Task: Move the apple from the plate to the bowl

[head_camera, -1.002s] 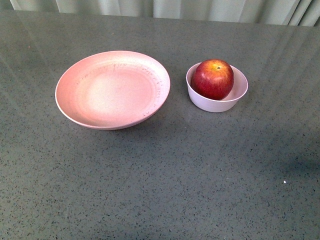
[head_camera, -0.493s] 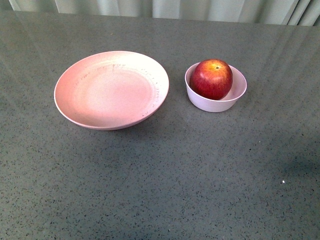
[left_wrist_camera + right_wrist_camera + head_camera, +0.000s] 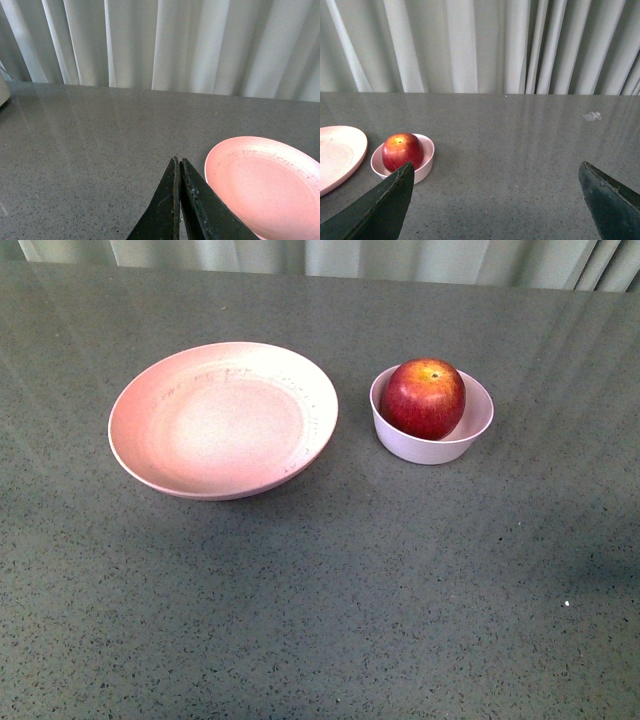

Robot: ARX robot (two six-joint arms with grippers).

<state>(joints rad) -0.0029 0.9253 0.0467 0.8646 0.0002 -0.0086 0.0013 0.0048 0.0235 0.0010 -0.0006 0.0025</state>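
The dark-red apple point(image 3: 423, 398) sits inside the small pale bowl point(image 3: 431, 445) at the right of the grey table. The wide pink plate point(image 3: 222, 420) lies empty to the left of the bowl. Neither arm shows in the front view. In the left wrist view my left gripper point(image 3: 178, 161) is shut with nothing in it, beside the plate point(image 3: 265, 185). In the right wrist view my right gripper point(image 3: 496, 170) is open wide and empty, well back from the bowl point(image 3: 424, 167) with the apple point(image 3: 402, 151) and the plate's edge point(image 3: 337, 155).
The grey speckled table point(image 3: 330, 590) stretches round the plate and bowl. Pale curtains point(image 3: 330, 258) hang behind its far edge. A small white scrap point(image 3: 592, 116) lies on the table far off in the right wrist view.
The front view has shifted a few pixels; plate, bowl and apple lie where they were. No arm shows in the earlier frames.
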